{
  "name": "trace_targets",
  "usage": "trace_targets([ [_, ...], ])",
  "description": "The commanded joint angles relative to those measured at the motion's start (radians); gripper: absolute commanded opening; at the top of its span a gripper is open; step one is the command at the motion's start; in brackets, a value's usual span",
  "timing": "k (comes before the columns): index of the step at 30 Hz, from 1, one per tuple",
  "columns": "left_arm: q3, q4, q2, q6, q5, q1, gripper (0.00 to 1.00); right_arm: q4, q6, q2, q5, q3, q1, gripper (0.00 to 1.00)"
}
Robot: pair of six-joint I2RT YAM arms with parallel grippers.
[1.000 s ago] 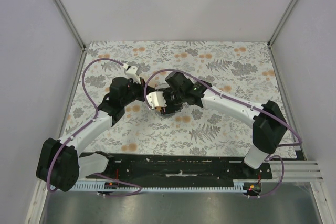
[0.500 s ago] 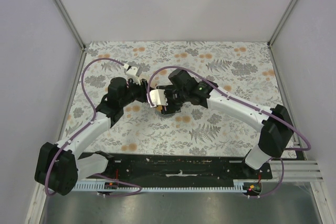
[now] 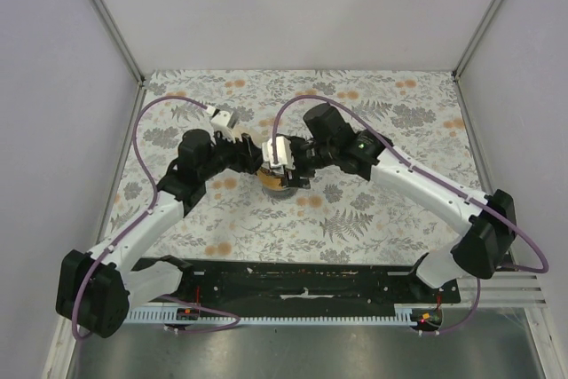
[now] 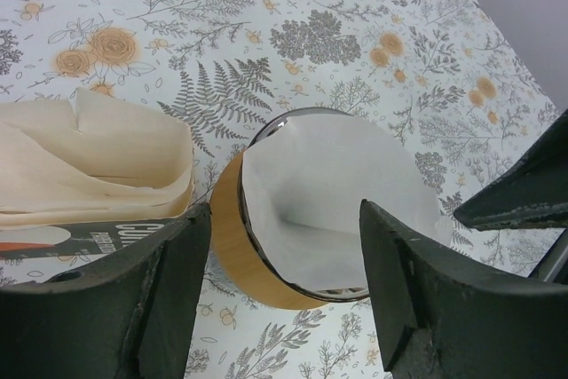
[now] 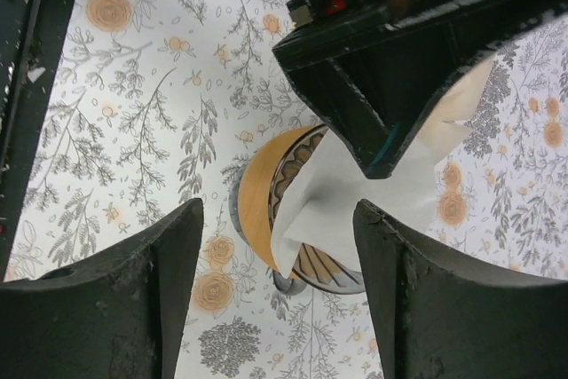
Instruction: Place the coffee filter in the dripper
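Thin white paper coffee filter (image 4: 328, 184) is now found lying across the mouth of the grey ribbed dripper with tan collar (image 4: 229, 248). Left gripper (image 4: 284, 210) has just been released. Right gripper (image 5: 277, 210) is likewise spread, nothing held. Placement is judged not yet complete.

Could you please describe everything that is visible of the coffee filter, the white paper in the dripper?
The coffee filter is a thin white paper cone, matte and slightly creased. It sits partly collapsed across the dripper's mouth, not lining its wall. It is not seated evenly: on one side a paper edge rises past the rim, and the right wrist view shows bare ribbed wall beside it. Only the dripper seems to touch it. The open left gripper hangs above, apparently without contact.
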Motion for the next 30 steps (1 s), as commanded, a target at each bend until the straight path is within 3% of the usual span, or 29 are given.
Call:
trace_targets([
  [1, 0.048, -0.004, -0.025, 0.028, 0.006, -0.002, 0.74, 0.012, 0.179, 0.002, -0.13, 0.088, -0.053, 0.75],
  [2, 0.051, -0.006, -0.024, 0.017, -0.006, 0.001, 0.74, 0.011, 0.233, 0.023, -0.098, 0.12, -0.057, 0.73],
  [4, 0.06, -0.013, -0.027, -0.021, -0.051, 0.015, 0.74, -0.021, 0.349, 0.088, 0.005, 0.209, -0.059, 0.59],
  [6, 0.071, -0.024, -0.029, -0.071, -0.1, 0.033, 0.72, -0.099, 0.415, 0.167, 0.085, 0.299, -0.065, 0.34],
  [10, 0.073, -0.044, -0.038, -0.125, -0.114, 0.056, 0.68, -0.143, 0.488, 0.235, 0.139, 0.344, -0.067, 0.13],
  [18, 0.036, -0.032, -0.021, -0.086, -0.094, 0.055, 0.66, -0.161, 0.495, 0.319, 0.329, 0.307, -0.022, 0.04],
  [30, -0.021, 0.032, 0.007, -0.033, -0.008, 0.052, 0.64, -0.207, 0.538, 0.476, 0.468, 0.364, 0.015, 0.02],
])
